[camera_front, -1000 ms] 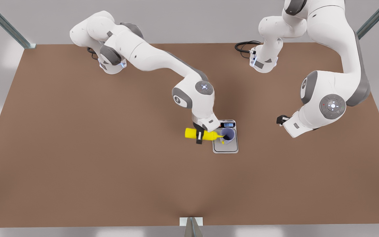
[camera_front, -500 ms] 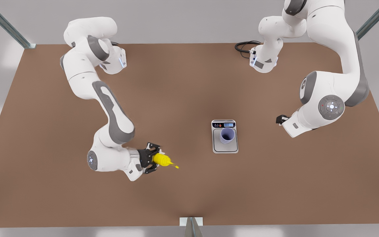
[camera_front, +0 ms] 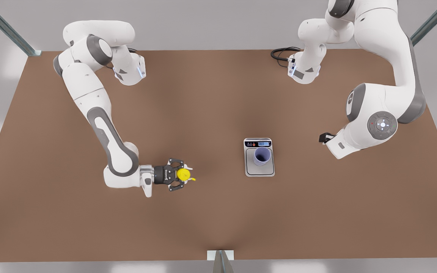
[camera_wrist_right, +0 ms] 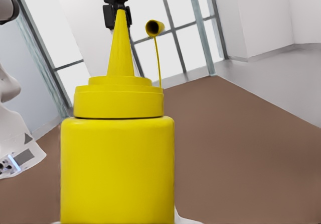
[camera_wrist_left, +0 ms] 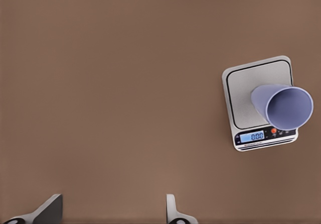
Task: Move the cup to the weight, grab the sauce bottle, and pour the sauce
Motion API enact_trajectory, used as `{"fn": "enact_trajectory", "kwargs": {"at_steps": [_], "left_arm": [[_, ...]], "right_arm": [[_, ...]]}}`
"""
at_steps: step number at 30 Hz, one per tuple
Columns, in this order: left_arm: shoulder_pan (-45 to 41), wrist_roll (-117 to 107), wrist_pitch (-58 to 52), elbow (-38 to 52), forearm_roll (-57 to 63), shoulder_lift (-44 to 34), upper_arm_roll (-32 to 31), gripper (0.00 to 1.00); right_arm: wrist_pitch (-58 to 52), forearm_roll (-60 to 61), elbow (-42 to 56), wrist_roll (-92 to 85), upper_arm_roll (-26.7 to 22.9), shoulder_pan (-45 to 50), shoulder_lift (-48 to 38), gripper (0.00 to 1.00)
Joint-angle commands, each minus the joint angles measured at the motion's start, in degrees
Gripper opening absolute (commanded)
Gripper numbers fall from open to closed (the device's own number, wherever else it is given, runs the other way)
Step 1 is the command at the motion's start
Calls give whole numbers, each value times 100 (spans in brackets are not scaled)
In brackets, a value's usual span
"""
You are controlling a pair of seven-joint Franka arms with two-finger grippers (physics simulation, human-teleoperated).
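The yellow sauce bottle (camera_front: pixel 183 174) stands upright in my right gripper (camera_front: pixel 178 174), which is shut on its body at the front view's left of centre. In the right wrist view the sauce bottle (camera_wrist_right: pixel 118 163) is close up, nozzle pointing up, its small cap (camera_wrist_right: pixel 154 28) dangling on a thin tether. The lavender cup (camera_front: pixel 262 156) stands on the weight (camera_front: pixel 259 171), well to the front view's right of the bottle. My left gripper (camera_front: pixel 324 137) waits farther right. In its wrist view the left gripper (camera_wrist_left: pixel 113 216) is open, looking down on the cup (camera_wrist_left: pixel 283 106) and the weight (camera_wrist_left: pixel 246 88).
Bare brown table (camera_front: pixel 211 113) surrounds the weight on all sides. The two arm bases (camera_front: pixel 129 74) (camera_front: pixel 304 72) and a black cable (camera_front: pixel 281 53) sit at the far edge. A metal post (camera_front: pixel 220 261) rises at the near edge.
My right arm has swung the bottle away from over the cup toward the front view's left, and the bottle has turned from lying sideways to upright. The left arm has barely moved.
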Motion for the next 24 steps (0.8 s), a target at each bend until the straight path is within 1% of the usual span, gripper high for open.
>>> {"fn": "enact_trajectory", "kwargs": {"at_steps": [1,4,8,15,24], "left_arm": [[0,8,0,-31,7,-7,-1,100],[9,8,17,-49,15,-7,-1,100],[9,8,26,-49,15,2,-1,100],[35,17,17,-49,15,11,7,100],[53,17,17,-49,50,2,-1,100]], "right_arm": [[1019,632,-70,-4133,4,6,-13,49],[1309,1097,-193,-4353,4,41,57,49],[1344,1625,-237,-4564,12,32,241,49],[764,2196,-158,-4819,21,-12,716,49],[289,2346,9,-5232,12,-47,1155,49]]}}
